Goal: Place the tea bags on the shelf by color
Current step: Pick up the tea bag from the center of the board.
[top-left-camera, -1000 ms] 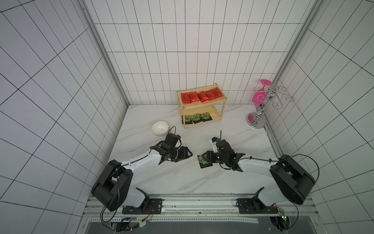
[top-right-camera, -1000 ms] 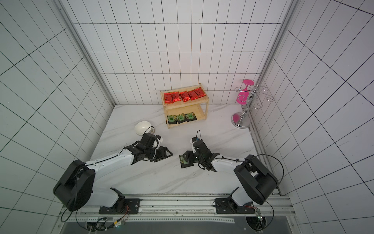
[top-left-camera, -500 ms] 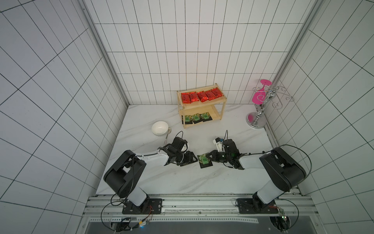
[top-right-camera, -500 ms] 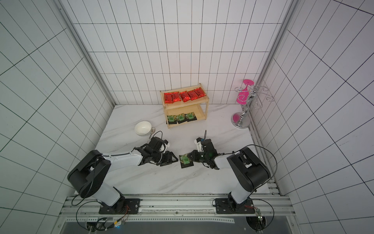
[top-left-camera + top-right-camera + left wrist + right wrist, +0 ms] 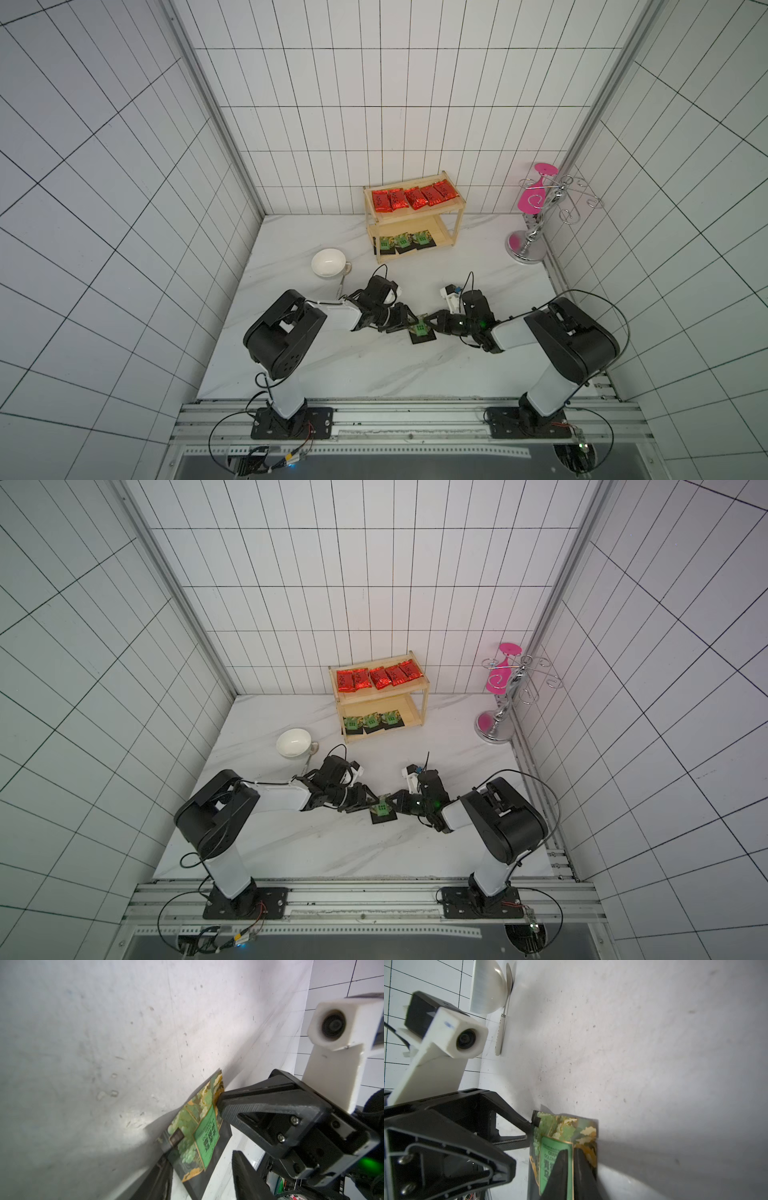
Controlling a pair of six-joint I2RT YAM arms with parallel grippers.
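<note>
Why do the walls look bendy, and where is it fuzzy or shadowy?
In both top views the wide lens splays the wall tiles outward; the red packets glint. In the left wrist view the near table is soft, with a shadow beside the green sachet. In the right wrist view the bowl looks streaky.

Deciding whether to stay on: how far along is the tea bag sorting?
Done: the shelf holds five red packets on top, three green sachets below. In hand: the fourth green sachet, right gripper shut on one edge, left gripper open around the other. Left: shelving it with the green ones.
</note>
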